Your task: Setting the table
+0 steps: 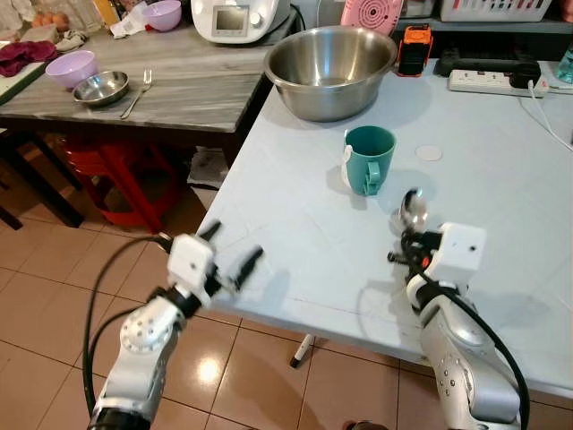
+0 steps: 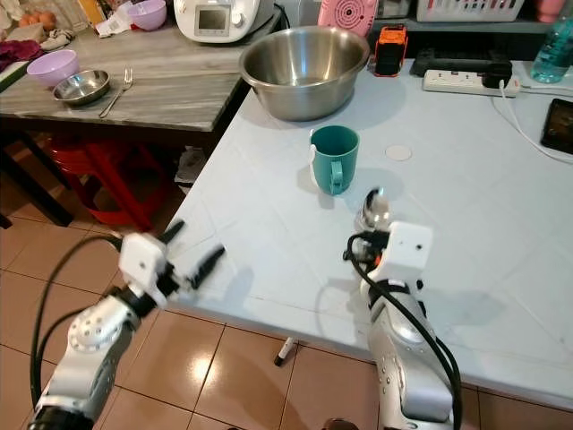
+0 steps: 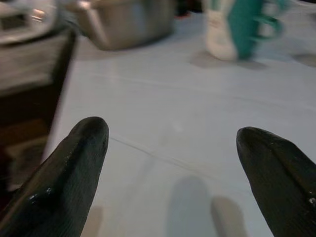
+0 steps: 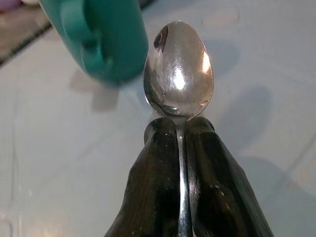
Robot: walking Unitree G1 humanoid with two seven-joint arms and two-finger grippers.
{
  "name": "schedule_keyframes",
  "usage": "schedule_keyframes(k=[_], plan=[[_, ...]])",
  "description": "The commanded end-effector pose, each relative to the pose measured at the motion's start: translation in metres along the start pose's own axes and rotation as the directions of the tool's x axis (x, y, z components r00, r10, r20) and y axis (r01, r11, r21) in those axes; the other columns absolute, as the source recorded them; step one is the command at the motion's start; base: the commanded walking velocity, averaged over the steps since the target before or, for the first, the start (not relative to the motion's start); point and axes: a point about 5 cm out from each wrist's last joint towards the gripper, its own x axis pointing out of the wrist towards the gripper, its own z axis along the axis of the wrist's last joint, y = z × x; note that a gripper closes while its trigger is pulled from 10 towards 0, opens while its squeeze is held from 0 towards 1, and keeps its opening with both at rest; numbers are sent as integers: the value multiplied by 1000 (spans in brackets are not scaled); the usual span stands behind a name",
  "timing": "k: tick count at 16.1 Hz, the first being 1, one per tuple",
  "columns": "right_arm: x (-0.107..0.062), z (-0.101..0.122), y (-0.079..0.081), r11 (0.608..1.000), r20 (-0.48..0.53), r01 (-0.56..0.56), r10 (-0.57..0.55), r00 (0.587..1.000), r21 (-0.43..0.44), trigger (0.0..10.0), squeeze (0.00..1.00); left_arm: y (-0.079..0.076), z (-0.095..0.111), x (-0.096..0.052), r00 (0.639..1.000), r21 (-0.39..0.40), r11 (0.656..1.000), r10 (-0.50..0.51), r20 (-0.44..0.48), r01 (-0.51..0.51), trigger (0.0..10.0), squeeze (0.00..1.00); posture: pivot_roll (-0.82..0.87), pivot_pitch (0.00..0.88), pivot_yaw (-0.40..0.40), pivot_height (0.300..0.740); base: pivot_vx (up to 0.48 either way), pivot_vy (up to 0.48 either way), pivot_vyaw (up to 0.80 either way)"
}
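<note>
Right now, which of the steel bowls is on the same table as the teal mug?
The big steel bowl, standing behind the teal mug on the pale table. The small steel bowl sits on the grey wooden table.

2 head eyes look down on the table (image 1: 501,269); wrist cameras skim it closely, sharing the mug (image 1: 369,159).

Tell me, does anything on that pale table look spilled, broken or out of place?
Nothing looks spilled or broken. The teal mug stands upright on the pale table, and the steel bowl sits level. The right gripper is shut on a spoon; the left gripper is open at the table's edge.
</note>
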Motion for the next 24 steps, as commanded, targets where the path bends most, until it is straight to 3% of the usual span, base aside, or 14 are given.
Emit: schedule_keyframes(k=[1, 2, 3, 4, 10, 24], plan=[[-1, 17, 7, 999, 97, -35, 33, 995, 13, 0, 0, 5, -1, 1, 999, 17, 999, 50, -14, -49, 10000, 0, -222, 129, 128, 740, 0, 0, 0], [-1, 23, 10, 999, 141, -44, 43, 989, 6, 863, 0, 5, 1, 5, 997, 12, 997, 77, -5, -77, 10000, 0, -221, 117, 127, 740, 0, 0, 0], [-1, 27, 12, 999, 163, -53, 51, 985, 6, 3765, 0, 6, 1, 7, 995, 2, 995, 102, -3, -102, 10000, 0, -221, 117, 127, 740, 0, 0, 0], [0, 30, 14, 998, 183, -61, 61, 981, -2, 10000, 0, 7, 3, 9, 991, -18, 991, 135, -3, -135, 10000, 0, -221, 111, 124, 740, 0, 0, 0], [2, 33, 14, 997, 219, -71, 75, 973, -27, 10000, 0, 10, 8, 18, 982, -76, 979, 188, 6, -187, 10000, 0, -217, 100, 114, 740, 0, 96, 0], [3, 28, 15, 997, 218, -67, 72, 973, -28, 10000, 0, -2, 3, 22, 989, -94, 984, 150, -13, -150, 10000, 0, -222, 104, 124, 740, 0, 441, 0]])
